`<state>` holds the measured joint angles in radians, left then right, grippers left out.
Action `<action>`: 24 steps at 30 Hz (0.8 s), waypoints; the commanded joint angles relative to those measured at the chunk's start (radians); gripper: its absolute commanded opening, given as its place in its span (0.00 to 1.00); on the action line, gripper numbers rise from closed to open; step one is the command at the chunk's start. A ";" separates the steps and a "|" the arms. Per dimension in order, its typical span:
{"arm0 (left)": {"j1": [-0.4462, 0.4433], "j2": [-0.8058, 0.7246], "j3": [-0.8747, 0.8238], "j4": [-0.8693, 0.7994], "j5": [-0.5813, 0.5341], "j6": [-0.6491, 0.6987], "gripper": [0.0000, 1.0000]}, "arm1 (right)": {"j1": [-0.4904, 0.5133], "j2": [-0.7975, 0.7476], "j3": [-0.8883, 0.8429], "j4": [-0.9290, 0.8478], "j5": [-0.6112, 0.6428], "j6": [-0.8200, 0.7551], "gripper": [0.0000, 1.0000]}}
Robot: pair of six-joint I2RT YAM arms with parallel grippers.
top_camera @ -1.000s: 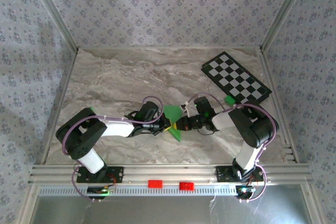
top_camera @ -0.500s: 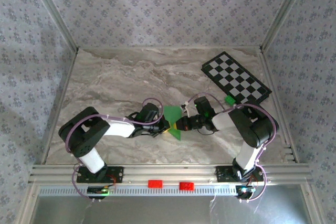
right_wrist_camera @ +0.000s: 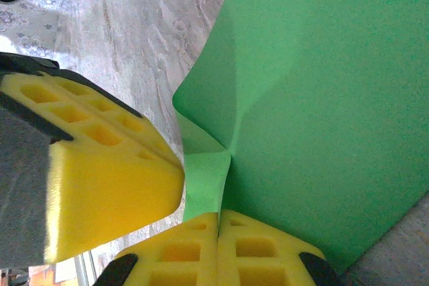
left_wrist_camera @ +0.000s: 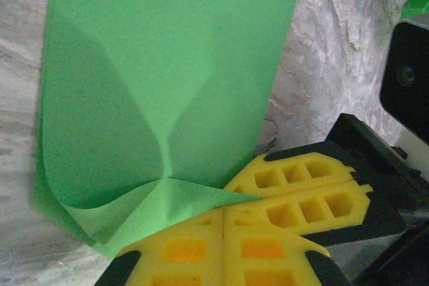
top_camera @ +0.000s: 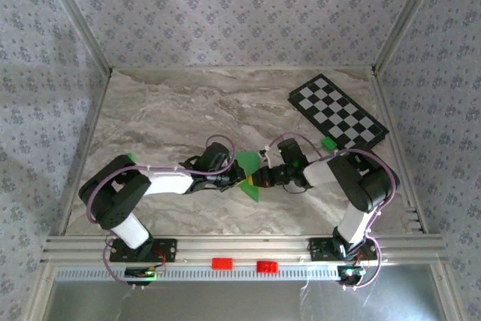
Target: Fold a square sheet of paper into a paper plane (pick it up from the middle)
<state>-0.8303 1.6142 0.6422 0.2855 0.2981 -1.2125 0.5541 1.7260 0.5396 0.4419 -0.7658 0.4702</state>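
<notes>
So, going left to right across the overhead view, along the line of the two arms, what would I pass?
left arm's elbow → left gripper → green paper sheet → right gripper → small green block → right arm's elbow

Grey floral-patterned wallpaper walls (top_camera: 225, 5) across upper frame and both sides. Silver aluminium corner posts (top_camera: 75, 16) (upper left, upper right). Grey-beige marbled tabletop (top_camera: 165, 110) at centre; even, soft light.

square sheet of paper (top_camera: 247, 162): top flap sagged rounder, leaned right a bit | left arm (top_camera: 161, 182): elbow nudged in, then back
</notes>
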 commanded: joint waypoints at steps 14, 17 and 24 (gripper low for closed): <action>-0.006 0.073 -0.064 -0.097 -0.027 0.054 0.00 | -0.006 -0.040 0.019 -0.124 0.074 0.025 0.19; -0.011 0.072 -0.064 -0.104 -0.036 0.054 0.00 | -0.019 -0.107 0.042 -0.205 0.105 0.012 0.27; -0.015 0.070 -0.061 -0.102 -0.048 0.051 0.00 | -0.044 -0.274 0.095 -0.454 0.186 -0.021 0.34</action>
<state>-0.8326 1.6592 0.6159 0.2985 0.2897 -1.1805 0.5121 1.5173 0.5999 0.1387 -0.6292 0.4736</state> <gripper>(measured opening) 0.037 0.336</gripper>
